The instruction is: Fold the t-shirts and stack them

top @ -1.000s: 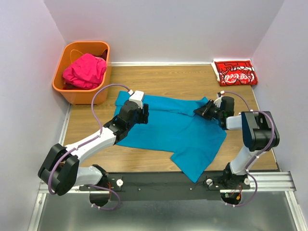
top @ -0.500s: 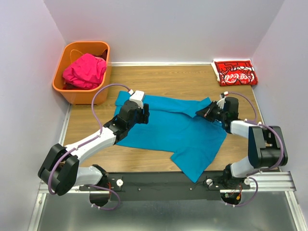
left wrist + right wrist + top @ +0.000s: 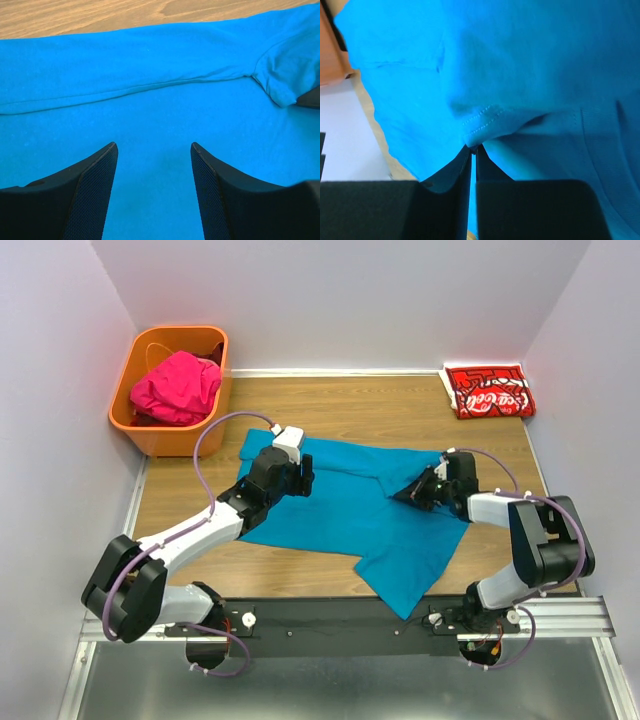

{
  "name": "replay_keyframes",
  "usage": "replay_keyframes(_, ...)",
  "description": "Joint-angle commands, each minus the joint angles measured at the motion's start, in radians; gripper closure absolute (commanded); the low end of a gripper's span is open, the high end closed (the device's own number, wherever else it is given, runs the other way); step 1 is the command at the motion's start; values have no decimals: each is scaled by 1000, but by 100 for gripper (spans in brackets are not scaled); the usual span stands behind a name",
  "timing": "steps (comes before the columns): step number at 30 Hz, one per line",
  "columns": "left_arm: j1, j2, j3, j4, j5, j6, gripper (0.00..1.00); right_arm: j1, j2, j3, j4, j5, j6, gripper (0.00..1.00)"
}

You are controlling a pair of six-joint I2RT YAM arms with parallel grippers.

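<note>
A teal-blue t-shirt lies spread across the middle of the wooden table, its top edge folded over. My left gripper stands open over the shirt's left part, both fingers well above flat cloth with nothing between them. My right gripper is shut on the shirt's stitched sleeve hem at the right side, the pinched cloth lifted and drawn inward. A folded red t-shirt with white script lies at the back right corner. A magenta-pink t-shirt is bunched in the basket.
An orange plastic basket stands at the back left against the wall. White walls close in the table on three sides. Bare wood shows behind the teal shirt. The arms' mounting rail runs along the near edge.
My right gripper has closed on the sleeve hem and moved mostly toward the near edge, pulling the sleeve inward over the shirt body. The left arm has hardly moved.
</note>
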Motion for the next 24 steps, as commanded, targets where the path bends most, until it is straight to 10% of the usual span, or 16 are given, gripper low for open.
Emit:
replay_keyframes(1, -1, 9, 34, 4, 27, 17, 32, 23, 27, 61, -61, 87, 47, 86)
replay_keyframes(17, -1, 38, 48, -10, 47, 22, 32, 94, 70, 268, -266, 177, 105, 86)
replay_keyframes(24, -1, 66, 57, -11, 81, 27, 32, 137, 112, 312, -355, 151, 9, 56)
